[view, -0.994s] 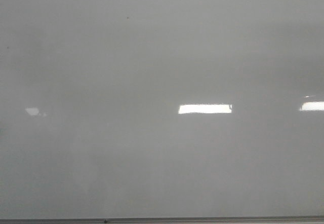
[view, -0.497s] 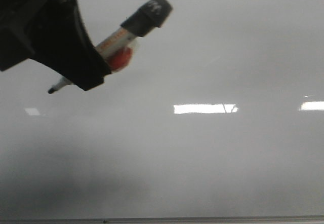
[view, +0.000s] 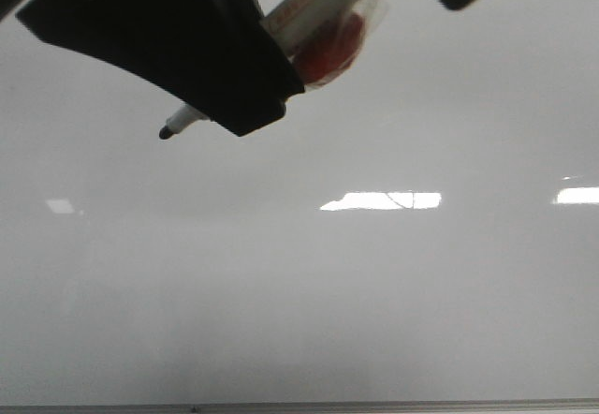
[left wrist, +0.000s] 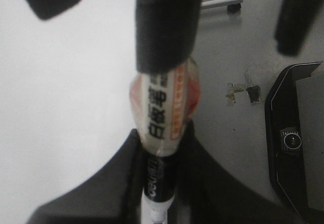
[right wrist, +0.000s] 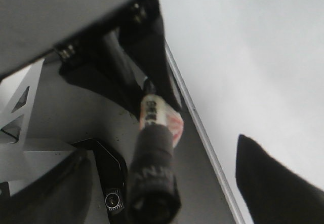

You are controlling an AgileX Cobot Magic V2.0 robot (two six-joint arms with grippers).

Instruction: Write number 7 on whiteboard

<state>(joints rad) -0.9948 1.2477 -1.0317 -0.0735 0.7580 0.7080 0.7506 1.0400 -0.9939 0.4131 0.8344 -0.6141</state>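
Since half a second ago the left claw (view: pixel 201 53) has pushed further in from the whiteboard's top-left corner, toward the middle of the top edge, and now looms larger — the marker (view: pixel 309 21) has come along with it, tip lifted a little higher. A second ago the front view showed bare board only.

Left claw is clenched on the marker; in the left wrist view the dark fingers (left wrist: pixel 202 183) pinch the barrel on both sides (left wrist: pixel 162 117). White barrel with printed lettering and an orange band, clear tape with a red patch wrapped round it, black cap end sticking out behind the grip. Black tip (view: pixel 166 133) points down-left in the front view; cannot tell if it touches the board.

Whiteboard (view: pixel 374 302) is glossy pale grey, bright glare patches across its middle, thin metal strip along the bottom edge. No number 7 stroke visible on it — nothing written yet.

Right claw: two dark fingers show at the frame edge of the right wrist view, spread wide open, the marker's black cap end in sight between them. That view also catches the marker (right wrist: pixel 154 153) and the board's metal edge (right wrist: pixel 202 133).
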